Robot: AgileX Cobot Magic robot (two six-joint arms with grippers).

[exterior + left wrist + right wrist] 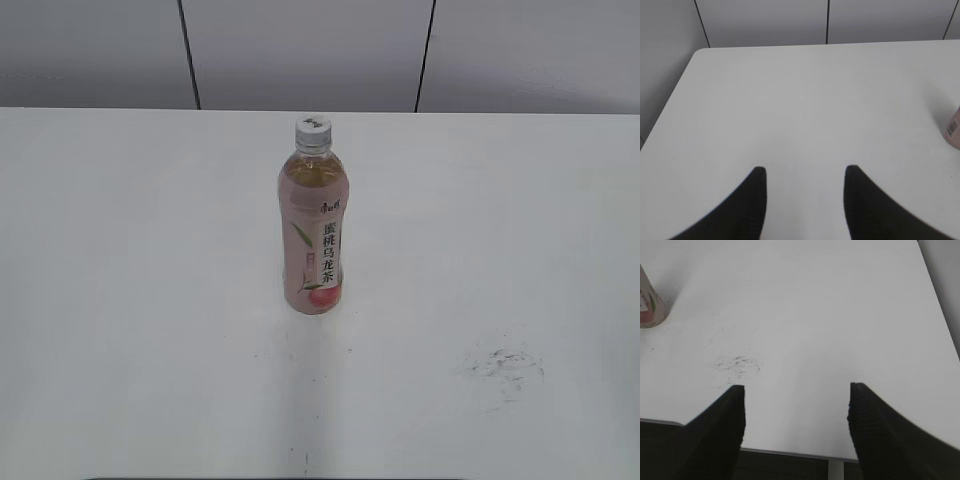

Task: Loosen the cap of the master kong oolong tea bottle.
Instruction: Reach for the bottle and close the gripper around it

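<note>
The master kong oolong tea bottle (315, 230) stands upright near the middle of the white table, with a pink label and amber tea. Its white cap (313, 130) sits on top. Neither gripper shows in the exterior view. In the left wrist view my left gripper (805, 172) is open and empty over bare table, and the bottle's base (954, 131) shows at the right edge. In the right wrist view my right gripper (796, 390) is open and empty near the table's front edge, and the bottle's base (650, 302) shows at the far left.
The white table (150, 300) has a patch of dark scuff marks (505, 365) at the front right, which also shows in the right wrist view (736, 364). A grey panelled wall (300, 50) stands behind the table. The table's left edge (670, 105) shows in the left wrist view.
</note>
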